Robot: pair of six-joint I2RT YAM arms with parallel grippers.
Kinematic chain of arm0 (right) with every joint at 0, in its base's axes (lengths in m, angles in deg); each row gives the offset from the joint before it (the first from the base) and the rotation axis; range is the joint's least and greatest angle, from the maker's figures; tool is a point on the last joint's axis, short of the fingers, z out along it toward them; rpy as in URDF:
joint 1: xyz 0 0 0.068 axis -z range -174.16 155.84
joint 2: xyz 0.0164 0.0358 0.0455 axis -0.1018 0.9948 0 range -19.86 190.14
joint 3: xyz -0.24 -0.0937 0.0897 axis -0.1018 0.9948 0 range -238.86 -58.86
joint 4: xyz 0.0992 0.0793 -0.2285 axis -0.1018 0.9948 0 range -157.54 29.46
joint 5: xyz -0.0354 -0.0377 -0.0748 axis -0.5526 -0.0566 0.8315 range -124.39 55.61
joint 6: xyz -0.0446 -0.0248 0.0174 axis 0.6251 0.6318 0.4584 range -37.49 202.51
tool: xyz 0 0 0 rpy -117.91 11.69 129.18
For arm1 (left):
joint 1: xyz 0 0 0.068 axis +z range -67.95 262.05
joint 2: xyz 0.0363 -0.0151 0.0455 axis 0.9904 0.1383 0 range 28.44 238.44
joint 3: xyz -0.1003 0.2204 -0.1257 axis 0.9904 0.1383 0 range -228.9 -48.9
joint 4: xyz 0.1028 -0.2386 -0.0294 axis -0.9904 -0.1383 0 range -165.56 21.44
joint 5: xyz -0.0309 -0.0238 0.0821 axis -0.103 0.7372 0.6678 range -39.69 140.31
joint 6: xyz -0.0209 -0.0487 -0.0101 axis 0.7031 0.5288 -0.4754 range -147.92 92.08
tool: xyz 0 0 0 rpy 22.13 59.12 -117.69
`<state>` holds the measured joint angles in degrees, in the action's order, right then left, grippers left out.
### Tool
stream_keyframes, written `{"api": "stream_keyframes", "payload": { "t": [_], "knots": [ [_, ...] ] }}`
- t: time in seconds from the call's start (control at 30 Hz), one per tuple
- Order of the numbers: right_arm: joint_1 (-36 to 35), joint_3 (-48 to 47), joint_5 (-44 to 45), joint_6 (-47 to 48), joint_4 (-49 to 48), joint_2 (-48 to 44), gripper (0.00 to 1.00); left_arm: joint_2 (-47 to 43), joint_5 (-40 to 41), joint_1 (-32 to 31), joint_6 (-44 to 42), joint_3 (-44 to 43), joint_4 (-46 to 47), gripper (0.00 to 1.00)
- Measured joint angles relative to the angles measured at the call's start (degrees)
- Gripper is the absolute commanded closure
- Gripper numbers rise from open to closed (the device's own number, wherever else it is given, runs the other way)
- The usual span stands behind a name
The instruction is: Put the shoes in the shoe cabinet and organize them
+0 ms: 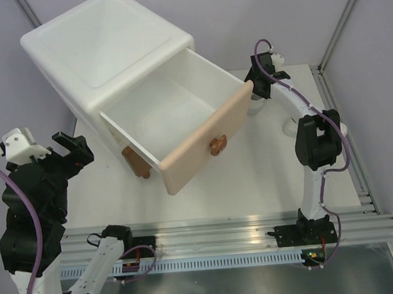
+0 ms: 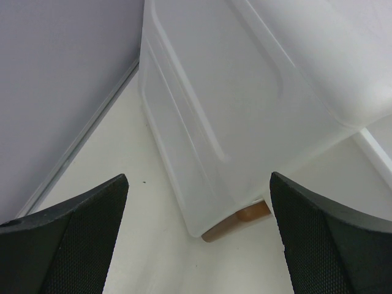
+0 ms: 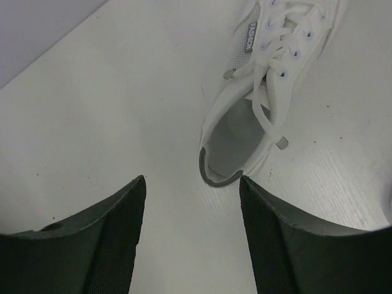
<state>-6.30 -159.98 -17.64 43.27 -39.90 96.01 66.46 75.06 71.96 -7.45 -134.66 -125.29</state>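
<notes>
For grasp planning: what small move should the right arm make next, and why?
Probably ease the right gripper forward over the heel of the white sneaker: the jaws stand apart just short of it, holding nothing, and the drawer is open.

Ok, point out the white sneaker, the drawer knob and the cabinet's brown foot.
white sneaker (image 3: 275,58): right wrist view, on its laced upper.
drawer knob (image 1: 217,145): top view, knob's centre.
brown foot (image 2: 236,222): left wrist view, middle of foot.

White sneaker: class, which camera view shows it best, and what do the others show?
Right wrist view: the white sneaker lies close, laces and heel opening plain. The top view shows nothing clear of it; the left wrist view shows only the shoe cabinet.
</notes>
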Motion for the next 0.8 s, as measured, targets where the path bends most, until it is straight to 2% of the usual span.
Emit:
{"api": "stream_keyframes", "payload": {
  "t": [0.43,0.73,0.8],
  "knots": [
    [0.20,-11.23,2.32,-5.29,0.15,15.08,0.42,1.05,0.61,0.00,-0.39,1.81,-0.63,0.00],
    [2.01,-13.86,2.80,-7.69,0.66,19.15,0.57,2.01,0.61,0.00,-0.39,2.34,-0.63,0.00],
    [2.34,-13.77,2.82,-8.00,0.76,19.15,0.65,2.01,0.59,0.00,-0.39,2.43,-0.63,0.00]
  ]
}}
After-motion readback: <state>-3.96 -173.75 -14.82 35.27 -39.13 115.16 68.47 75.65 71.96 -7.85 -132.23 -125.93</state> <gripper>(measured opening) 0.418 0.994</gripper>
